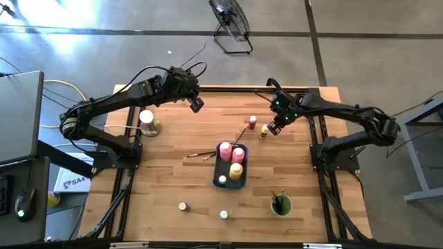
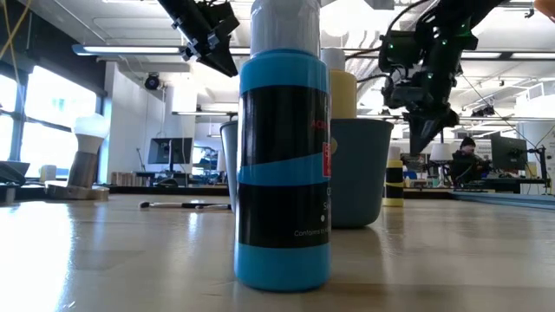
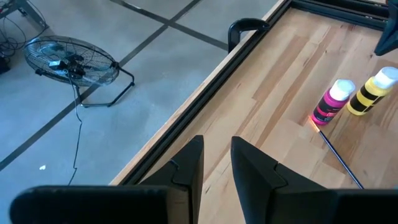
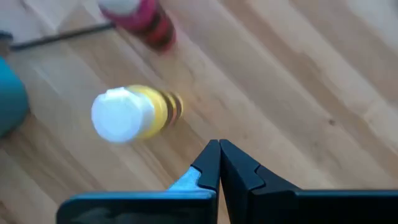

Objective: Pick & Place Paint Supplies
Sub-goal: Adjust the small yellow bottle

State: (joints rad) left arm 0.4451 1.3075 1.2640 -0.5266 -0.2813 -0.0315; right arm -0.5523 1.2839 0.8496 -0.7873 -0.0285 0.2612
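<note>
A wooden table [image 1: 166, 180] carries a blue-grey tray [image 1: 219, 176] at its centre. Past the tray's far edge a yellow squeeze bottle [image 1: 264, 131] stands upright — its long axis vertical. The right gripper [image 1: 272, 128], fingers pressed shut and empty, hangs just beside it, seemingly above cap height. The left gripper [image 1: 196, 104], narrowly parted and empty, waits well apart — the right arm is nearer.
</note>
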